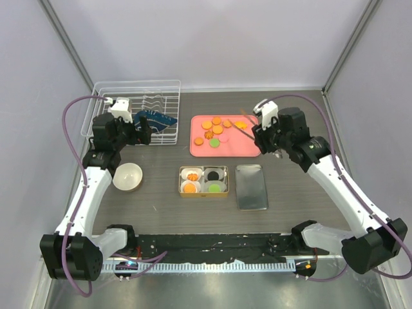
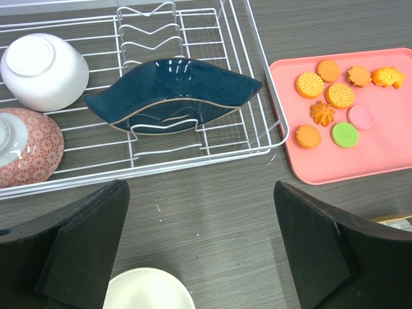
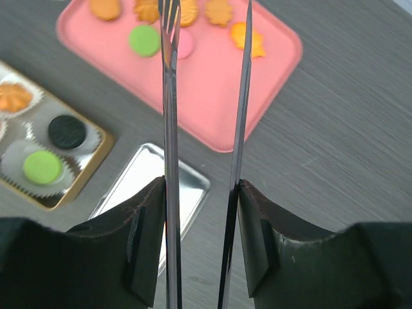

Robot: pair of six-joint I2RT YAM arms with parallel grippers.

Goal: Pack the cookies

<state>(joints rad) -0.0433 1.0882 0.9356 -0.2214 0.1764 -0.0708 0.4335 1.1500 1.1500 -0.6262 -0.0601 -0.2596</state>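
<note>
While the right gripper (image 3: 201, 187) clamped metal tongs (image 3: 168, 129), their long blades pointing away from it over the pink tray (image 3: 212, 96), most cookies (image 2: 339, 95) lay flat across that tray's left and middle. Others sat in the gold tin (image 1: 179, 181). The left gripper (image 2: 199, 193) hung wide open beside the dish rack (image 2: 257, 138).

The top view looks down from behind on the whole counter (image 1: 290, 193). The left wrist view sits low and close, the right peers down along its tongs (image 3: 169, 129); all share the tray (image 1: 238, 147) (image 2: 386, 148) (image 3: 206, 96).
</note>
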